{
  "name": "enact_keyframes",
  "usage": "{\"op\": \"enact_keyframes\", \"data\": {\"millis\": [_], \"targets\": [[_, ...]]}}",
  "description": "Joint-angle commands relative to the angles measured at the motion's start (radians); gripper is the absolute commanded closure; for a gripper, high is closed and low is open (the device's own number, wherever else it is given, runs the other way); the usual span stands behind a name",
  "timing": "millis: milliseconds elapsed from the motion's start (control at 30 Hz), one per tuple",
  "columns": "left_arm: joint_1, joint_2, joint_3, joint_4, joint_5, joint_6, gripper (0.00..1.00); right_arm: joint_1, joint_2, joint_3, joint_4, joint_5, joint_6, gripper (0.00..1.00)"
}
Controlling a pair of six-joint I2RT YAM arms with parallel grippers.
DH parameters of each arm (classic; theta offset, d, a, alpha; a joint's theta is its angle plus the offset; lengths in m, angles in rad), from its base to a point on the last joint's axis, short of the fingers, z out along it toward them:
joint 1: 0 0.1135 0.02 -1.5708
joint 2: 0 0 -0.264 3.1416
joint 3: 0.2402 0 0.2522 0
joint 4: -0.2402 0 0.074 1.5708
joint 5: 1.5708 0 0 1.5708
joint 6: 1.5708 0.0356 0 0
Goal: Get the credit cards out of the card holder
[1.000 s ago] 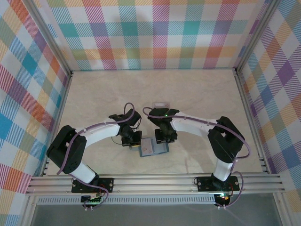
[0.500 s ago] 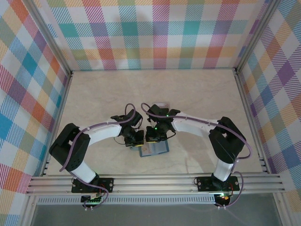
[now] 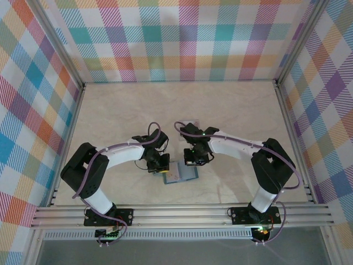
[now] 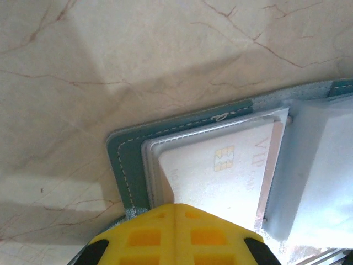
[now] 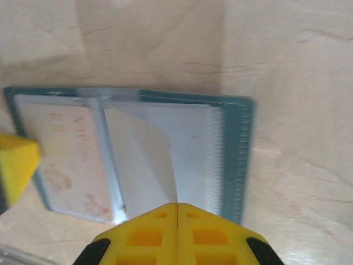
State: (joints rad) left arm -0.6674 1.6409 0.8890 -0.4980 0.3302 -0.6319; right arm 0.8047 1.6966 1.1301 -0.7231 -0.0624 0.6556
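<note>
The teal card holder [image 3: 185, 174] lies open on the table between my two grippers. In the left wrist view its left half [image 4: 127, 160] holds a pale credit card [image 4: 220, 171] with a gold chip. My left gripper [image 4: 175, 205] is shut, and its yellow tips rest on that card's near edge. In the right wrist view my right gripper [image 5: 177, 205] is shut on the edge of a clear plastic sleeve [image 5: 144, 160], which tilts up out of the holder's right half [image 5: 237, 154]. From above, the left gripper [image 3: 161, 167] and the right gripper [image 3: 193, 160] flank the holder.
A small clear tray [image 3: 189, 122] sits just beyond the right arm's wrist, partly covered by it. The marble tabletop [image 3: 231, 110] stretches back to plaid walls on three sides. Metal rails [image 3: 176, 212] run along the near edge.
My right gripper swung left over the holder, closed its jaws and has drawn back to the right, with a plastic sleeve in them. The left gripper has stayed shut on the holder's left half.
</note>
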Motion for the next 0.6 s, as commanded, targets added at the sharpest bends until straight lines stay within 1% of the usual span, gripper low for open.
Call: {"op": "enact_keyframes", "data": {"millis": [0, 267, 367, 433, 533, 567], "targets": [[-0.013, 0.052, -0.011, -0.044, -0.057, 0.023, 0.98, -0.019, -0.005, -0.036, -0.022, 0.061, -0.052, 0.96], [-0.014, 0.069, -0.010, -0.057, -0.067, 0.038, 0.98, -0.021, 0.073, -0.103, 0.059, 0.096, -0.088, 0.98], [-0.014, 0.073, -0.010, -0.060, -0.068, 0.044, 0.98, -0.021, 0.081, -0.113, 0.045, 0.142, -0.088, 0.99], [-0.014, 0.071, -0.009, -0.060, -0.065, 0.045, 0.99, -0.020, 0.076, -0.113, 0.036, 0.148, -0.092, 0.95], [-0.014, 0.065, -0.002, -0.060, -0.056, 0.046, 0.98, -0.019, 0.050, -0.116, 0.047, 0.104, -0.089, 0.85], [-0.013, 0.059, 0.002, -0.059, -0.053, 0.048, 0.98, -0.019, 0.034, -0.116, 0.050, 0.086, -0.084, 0.80]]}}
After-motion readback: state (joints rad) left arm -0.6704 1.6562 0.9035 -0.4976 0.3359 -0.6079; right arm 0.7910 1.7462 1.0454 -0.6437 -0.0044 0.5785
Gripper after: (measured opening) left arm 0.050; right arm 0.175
